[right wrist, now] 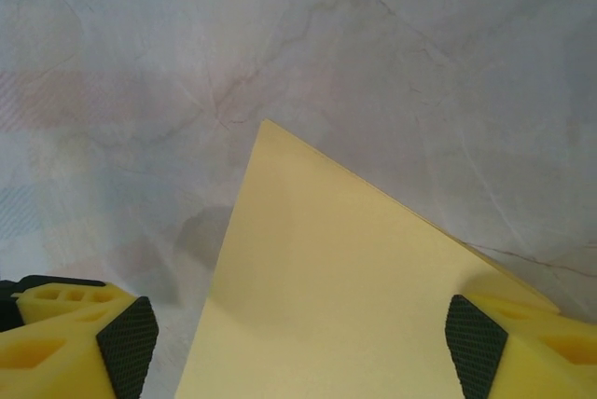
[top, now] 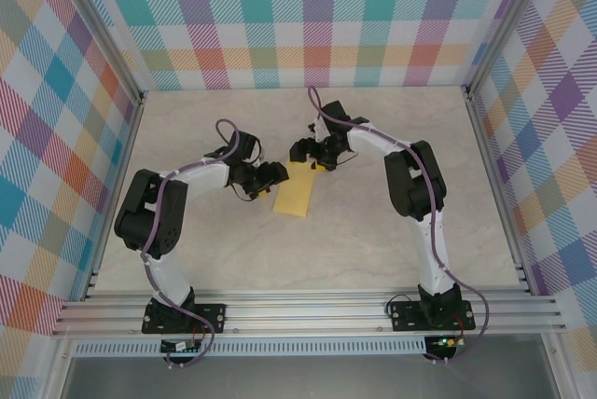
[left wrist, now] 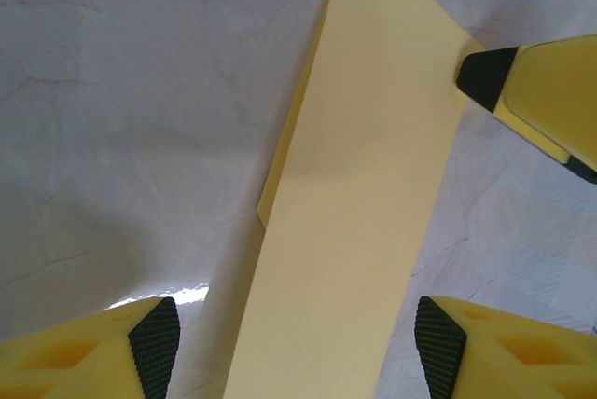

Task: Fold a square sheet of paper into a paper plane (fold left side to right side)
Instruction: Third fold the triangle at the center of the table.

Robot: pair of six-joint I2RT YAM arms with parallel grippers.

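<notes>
Yellow and folded to a narrow oblong, the sheet of paper lies flat on the pale marbled table in the top view. It sits just off the fingertips of the left gripper, which reaches in from the sheet's left side. The right gripper is over the sheet's far end and points down at it. Both arms bend inward, so the two grippers come near each other above the paper.

From the left wrist, the left gripper stands spread wide and holds nothing. Its two black pads are on either side of the sheet of paper, and bare table shows between the left pad and the paper's edge. The sheet runs straight ahead from between the fingers as a long strip, with a lower layer peeking out along its left edge. Ahead and to the right, one finger of the right gripper touches the strip's right edge with its dark tip.

From the right wrist, the right gripper is likewise released and spread. The sheet of paper fills the gap between its fingers, and one corner points ahead onto the table. The right-hand pad stands over the paper's edge and the left-hand pad is just clear of it; whether the right-hand pad presses down I cannot tell
</notes>
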